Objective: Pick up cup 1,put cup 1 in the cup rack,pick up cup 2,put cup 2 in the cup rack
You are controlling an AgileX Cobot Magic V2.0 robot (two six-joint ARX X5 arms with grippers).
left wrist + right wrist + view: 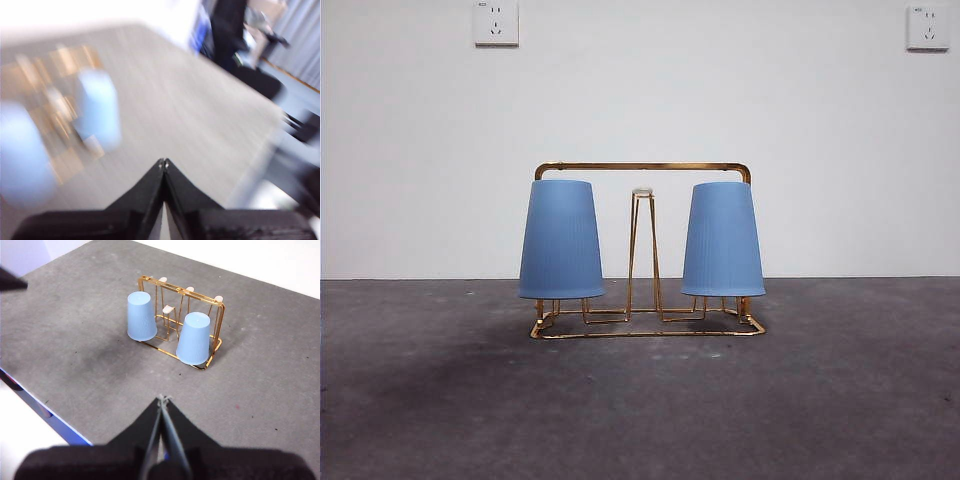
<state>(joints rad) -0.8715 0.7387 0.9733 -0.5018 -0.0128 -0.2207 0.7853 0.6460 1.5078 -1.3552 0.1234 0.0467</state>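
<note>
- Grey desk (440,400), white wall (420,150) with two sockets (496,22).
- Both blue cups (561,240) sit upside down on the cup rack (642,168).
- Left gripper (164,162) and right gripper (163,398): jaws closed, empty.

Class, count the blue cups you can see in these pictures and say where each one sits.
2. One blue cup hangs upside down at the left end of the gold cup rack in the front view, the other blue cup at the right end. None seems hidden.
</note>
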